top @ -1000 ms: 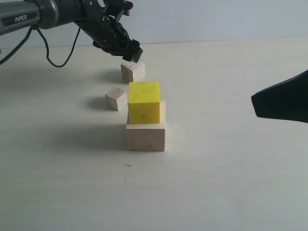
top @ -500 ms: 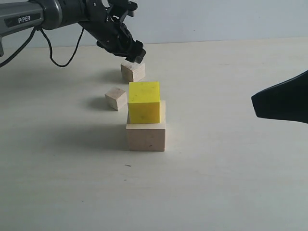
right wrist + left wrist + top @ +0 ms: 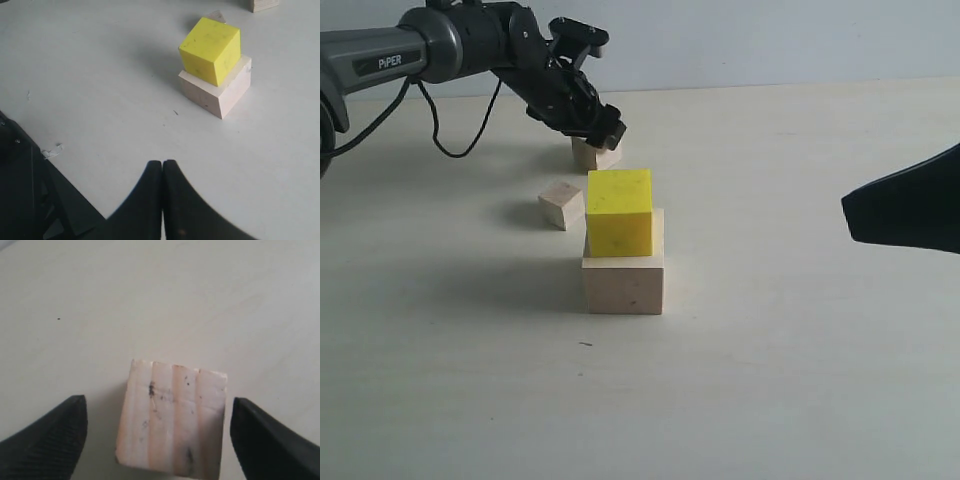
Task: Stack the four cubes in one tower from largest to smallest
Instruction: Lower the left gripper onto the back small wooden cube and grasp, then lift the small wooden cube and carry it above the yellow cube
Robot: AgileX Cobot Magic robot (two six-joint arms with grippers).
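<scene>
The yellow cube [image 3: 619, 211] sits on the large pale wooden cube [image 3: 623, 283] mid-table, a two-cube tower, also seen in the right wrist view as yellow cube [image 3: 210, 50] on large cube [image 3: 220, 92]. The smallest pale cube [image 3: 561, 204] lies just left of them. Behind stands the plywood cube [image 3: 597, 155]. My left gripper [image 3: 605, 135] hangs low over it, open. In the left wrist view the plywood cube [image 3: 172, 422] lies between the fingers [image 3: 50, 440] with a gap on each side. My right gripper [image 3: 850, 220] hovers at the right, shut and empty [image 3: 162, 165].
The left arm's black cable [image 3: 430, 120] loops down onto the table at the back left. A pale wall rises behind the table's far edge [image 3: 800, 85]. Dark robot parts [image 3: 30, 190] fill one corner of the right wrist view.
My left gripper has moved down and slightly right, from just above the plywood cube to around its top. Its jaws stayed open. The right arm and the cubes have not moved.
</scene>
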